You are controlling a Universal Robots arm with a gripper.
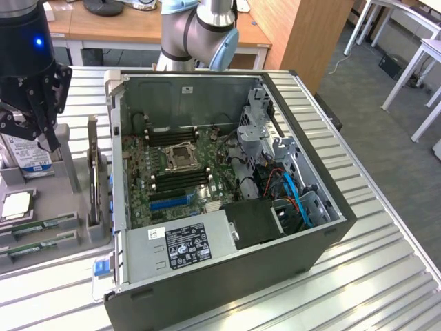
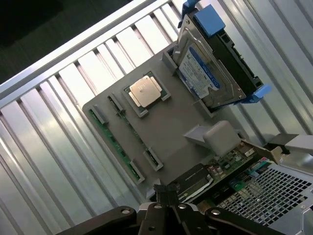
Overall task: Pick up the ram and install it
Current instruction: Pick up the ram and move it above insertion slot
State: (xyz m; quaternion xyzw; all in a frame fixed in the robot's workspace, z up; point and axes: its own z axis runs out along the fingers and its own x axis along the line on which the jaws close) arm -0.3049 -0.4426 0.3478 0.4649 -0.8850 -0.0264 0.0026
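Bench (image 1: 386, 276): ribbed silver metal, bare slats up front.
Computer case (image 1: 227, 283): open, lying mid-bench, motherboard (image 1: 179, 172) showing.
Ram (image 1: 41, 225) (image 2: 116, 145): green stick lying in a slot of the grey tray (image 1: 76, 238), on the exterior view's left beside the case, nothing gripping it.
Claw (image 1: 41, 134) (image 2: 165, 196): fingers pressed together, empty, hanging over the tray near the hard drive (image 1: 31, 162), apart from the ram.
Room: wooden desk (image 1: 124, 24) behind the arm (image 1: 200, 27), grey floor (image 1: 386, 158) on the exterior view's right.
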